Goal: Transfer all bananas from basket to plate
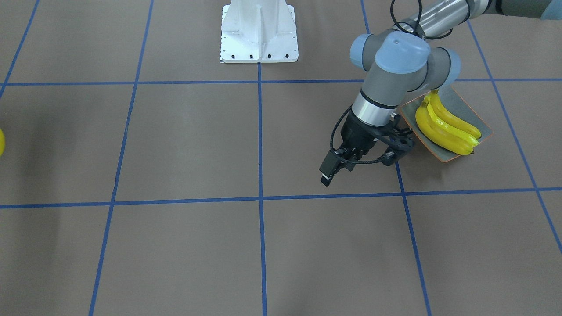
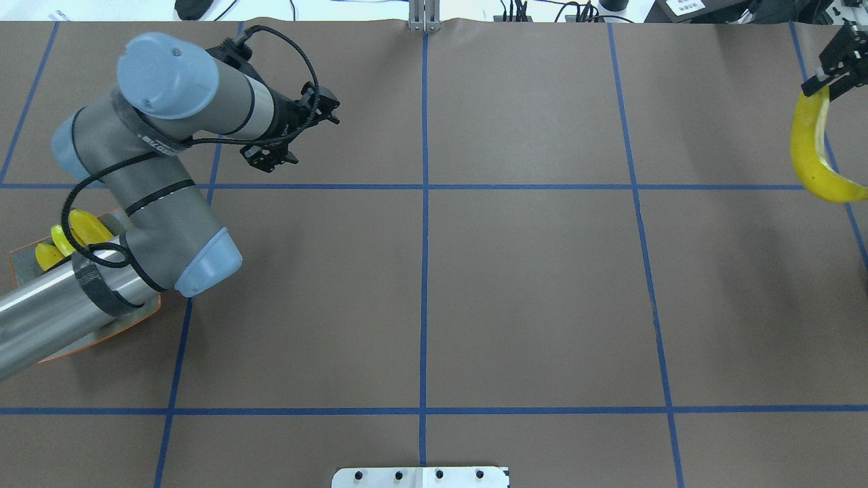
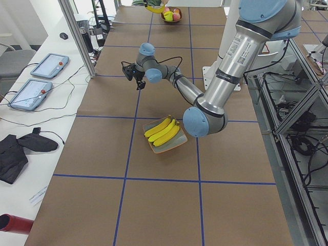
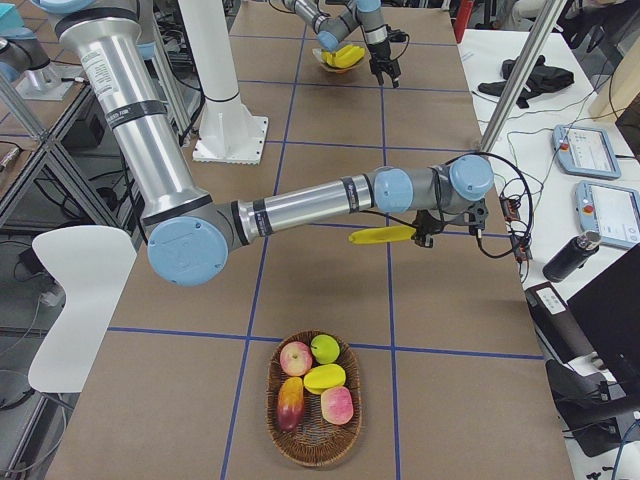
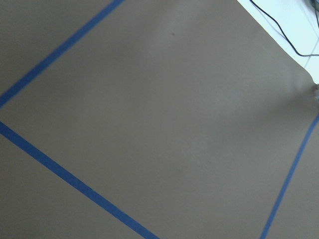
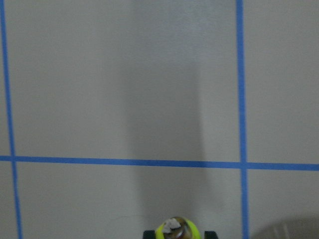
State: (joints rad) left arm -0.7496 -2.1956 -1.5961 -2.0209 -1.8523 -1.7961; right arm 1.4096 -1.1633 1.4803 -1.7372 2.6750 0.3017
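Note:
Three yellow bananas (image 1: 443, 127) lie side by side on the grey-green plate (image 1: 480, 120), which my left arm partly covers in the overhead view. My left gripper (image 1: 373, 151) hangs open and empty over bare table, toward the table's middle from the plate. The left wrist view holds only table, tape and a white surface with a black cable past the table's edge. My right gripper (image 2: 831, 74) is shut on the end of one more banana (image 2: 810, 149), held above the table at the far right. That banana's tip (image 6: 177, 230) shows between the fingers in the right wrist view. The wicker basket (image 4: 275, 420) has no banana in it.
The basket holds apples and other red, green and yellow fruit (image 4: 322, 378). The white robot base (image 1: 259, 30) stands at the table's robot side. Blue tape lines (image 2: 424, 271) grid the brown table. Tablets (image 3: 31, 92) lie on a side bench.

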